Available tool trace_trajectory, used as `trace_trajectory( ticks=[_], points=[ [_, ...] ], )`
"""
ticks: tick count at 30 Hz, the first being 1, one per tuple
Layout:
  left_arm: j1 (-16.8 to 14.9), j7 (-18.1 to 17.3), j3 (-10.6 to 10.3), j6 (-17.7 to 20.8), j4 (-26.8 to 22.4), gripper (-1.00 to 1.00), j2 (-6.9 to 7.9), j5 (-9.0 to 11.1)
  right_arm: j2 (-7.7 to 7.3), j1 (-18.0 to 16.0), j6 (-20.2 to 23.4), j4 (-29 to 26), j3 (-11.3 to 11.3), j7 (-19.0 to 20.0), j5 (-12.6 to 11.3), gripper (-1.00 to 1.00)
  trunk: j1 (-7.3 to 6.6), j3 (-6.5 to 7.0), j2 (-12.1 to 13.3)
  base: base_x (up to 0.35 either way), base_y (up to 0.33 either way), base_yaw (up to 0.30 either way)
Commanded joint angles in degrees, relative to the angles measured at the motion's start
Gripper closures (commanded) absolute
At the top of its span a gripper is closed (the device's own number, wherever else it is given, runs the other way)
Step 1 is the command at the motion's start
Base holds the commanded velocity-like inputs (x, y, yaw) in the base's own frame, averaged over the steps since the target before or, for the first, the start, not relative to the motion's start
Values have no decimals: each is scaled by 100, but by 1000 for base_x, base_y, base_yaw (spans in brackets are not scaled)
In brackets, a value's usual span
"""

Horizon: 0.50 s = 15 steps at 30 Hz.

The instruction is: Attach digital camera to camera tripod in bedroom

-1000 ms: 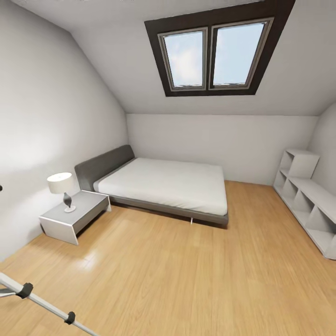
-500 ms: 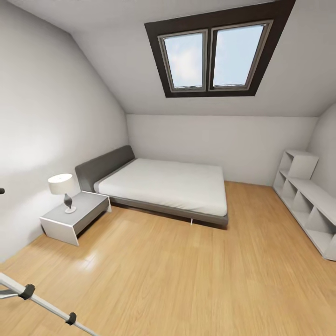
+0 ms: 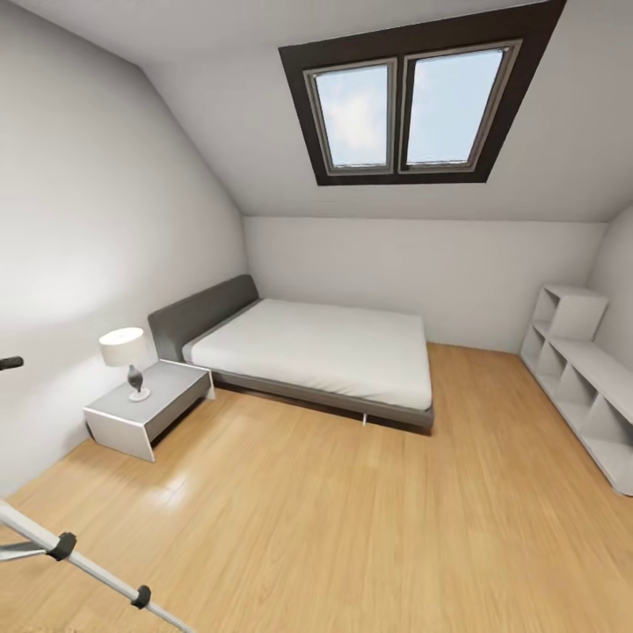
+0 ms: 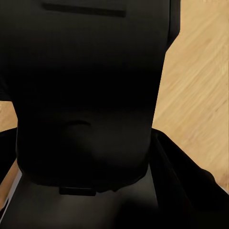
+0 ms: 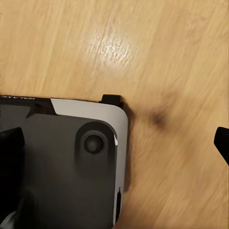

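Note:
The camera tripod shows at the head view's lower left as a thin silver leg (image 3: pixel 88 567) with black joints, and the black tip of its pan handle (image 3: pixel 10 362) pokes in at the left edge. A black boxy body, the digital camera (image 4: pixel 90 95), sits very close to the left wrist lens between two dark fingers (image 4: pixel 186 176), so my left gripper (image 4: pixel 90 191) looks shut on it. My right gripper (image 5: pixel 117 145) hangs open over the wood floor, with one black fingertip (image 5: pixel 222 142) at the frame's edge.
In the bedroom, a grey-framed white bed (image 3: pixel 316 352) stands against the far wall under a skylight (image 3: pixel 409 105). A nightstand (image 3: pixel 145 409) with a lamp (image 3: pixel 125 352) is at the left, and low white shelves (image 3: pixel 585 387) are at the right. My own base (image 5: pixel 71 167) shows below the right wrist.
The whole head view has shifted a little, so bed, nightstand and tripod leg sit slightly further right. Nothing in the room has moved on its own.

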Motion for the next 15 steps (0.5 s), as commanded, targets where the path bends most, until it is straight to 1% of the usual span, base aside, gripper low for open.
trace_trajectory(
  ticks=[1,15],
  points=[
    [-6,-29,1,-16,11,100,1,49,-4,-8,-19,15,-49,9,46,-100,-21,10,34,0,0,205],
    [-6,-36,1,-18,11,100,-4,49,9,-8,-31,19,-40,9,46,-100,-329,261,596,0,0,261]
  ],
)
